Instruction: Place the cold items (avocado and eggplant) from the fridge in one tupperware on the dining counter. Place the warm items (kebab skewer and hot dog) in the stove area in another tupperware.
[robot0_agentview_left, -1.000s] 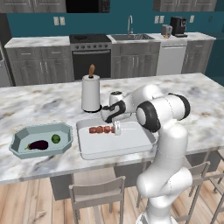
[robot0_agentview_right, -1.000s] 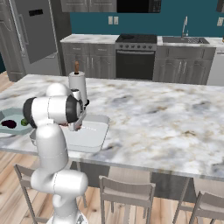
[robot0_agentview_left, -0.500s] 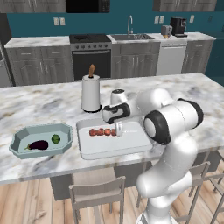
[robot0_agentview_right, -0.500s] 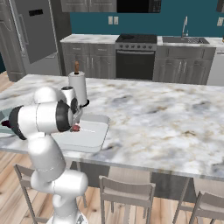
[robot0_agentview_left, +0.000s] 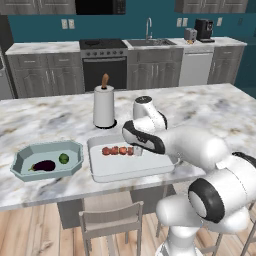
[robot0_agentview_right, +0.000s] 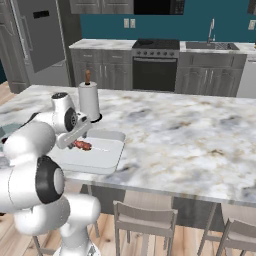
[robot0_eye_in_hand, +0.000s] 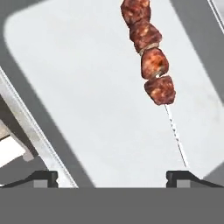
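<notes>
The kebab skewer (robot0_agentview_left: 117, 150) (robot0_agentview_right: 81, 145) (robot0_eye_in_hand: 151, 61) lies flat in a shallow white tupperware (robot0_agentview_left: 130, 167) (robot0_agentview_right: 100, 157) (robot0_eye_in_hand: 87, 87) on the dining counter. My gripper (robot0_agentview_left: 137, 151) (robot0_agentview_right: 75, 142) (robot0_eye_in_hand: 111, 177) hovers just above the skewer's bare stick end, open, with nothing between its fingers. To the left stands a teal tupperware (robot0_agentview_left: 22, 162) holding the dark eggplant (robot0_agentview_left: 43, 165) and the green avocado (robot0_agentview_left: 63, 158). The hot dog is out of view.
A paper towel roll on a holder (robot0_agentview_left: 104, 106) (robot0_agentview_right: 89, 100) stands right behind the white tupperware. Stools (robot0_agentview_left: 110, 225) (robot0_agentview_right: 145, 220) line the counter's near edge. The stove (robot0_agentview_left: 104, 55) and sink counter run along the back wall.
The gripper has gone from shut to open and let go of the kebab skewer, which now rests in the white tupperware. The arm's elbow has swung out to the right.
</notes>
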